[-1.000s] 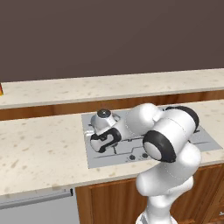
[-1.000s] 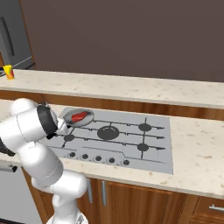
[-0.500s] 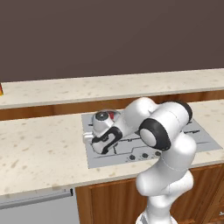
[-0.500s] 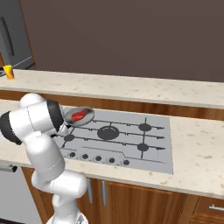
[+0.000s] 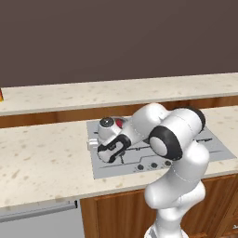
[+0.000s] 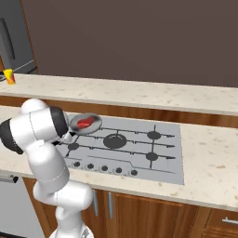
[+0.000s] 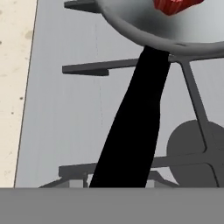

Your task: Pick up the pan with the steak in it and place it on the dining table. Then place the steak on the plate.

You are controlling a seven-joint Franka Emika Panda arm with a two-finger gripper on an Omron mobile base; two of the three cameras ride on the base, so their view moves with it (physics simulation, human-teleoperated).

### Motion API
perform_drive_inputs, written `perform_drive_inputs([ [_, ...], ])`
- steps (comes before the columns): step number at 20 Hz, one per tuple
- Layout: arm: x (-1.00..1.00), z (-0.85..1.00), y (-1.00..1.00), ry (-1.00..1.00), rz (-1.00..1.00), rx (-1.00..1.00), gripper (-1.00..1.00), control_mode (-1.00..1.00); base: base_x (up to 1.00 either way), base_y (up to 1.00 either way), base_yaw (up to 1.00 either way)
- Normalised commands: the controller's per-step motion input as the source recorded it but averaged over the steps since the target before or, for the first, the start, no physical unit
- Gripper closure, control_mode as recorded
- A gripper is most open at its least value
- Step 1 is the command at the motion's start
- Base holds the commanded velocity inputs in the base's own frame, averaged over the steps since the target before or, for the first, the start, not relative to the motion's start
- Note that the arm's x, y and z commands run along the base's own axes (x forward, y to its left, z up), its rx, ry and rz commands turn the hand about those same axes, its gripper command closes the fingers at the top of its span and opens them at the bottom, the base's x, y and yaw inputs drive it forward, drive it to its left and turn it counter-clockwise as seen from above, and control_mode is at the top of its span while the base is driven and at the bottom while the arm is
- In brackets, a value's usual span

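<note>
Grey stovetop (image 6: pixel 139 155): round metal pan (image 6: pixel 86 123) w/ red steak (image 6: pixel 84 122).

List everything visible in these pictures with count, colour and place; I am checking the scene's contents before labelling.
Small round grey metal frying pan with straight black handle: one, on the stovetop's rear left burner.
Small red chunk of raw steak: one, inside the pan.
Flat grey stovetop with dark grates and a row of front knobs: one, set into the near counter.
Beige speckled stone counter: one near run, over brown wooden cabinets.
Raised beige speckled ledge: one, behind the stovetop.
Small yellow and red container: one, at the ledge's far left.
White robot arm with dark joints: one, bent over the stovetop.
Gripper: one, dark, low over the pan's handle.
</note>
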Motion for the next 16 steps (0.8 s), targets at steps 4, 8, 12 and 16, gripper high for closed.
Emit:
perform_drive_inputs([
  [4,0.01,0.52,-0.06,0.0,-0.09,0.0,1.0,-1.0,0.0,0.0,0.0],
  [8,-0.21,0.63,-0.41,0.0,-0.1,0.0,1.0,-1.0,0.0,0.0,0.0],
  [12,-0.41,0.71,-0.6,0.05,-0.1,0.0,1.0,-1.0,0.0,0.0,0.0],
  [16,-0.57,0.71,-0.63,0.03,-0.11,0.01,1.0,-1.0,0.0,0.0,0.0],
])
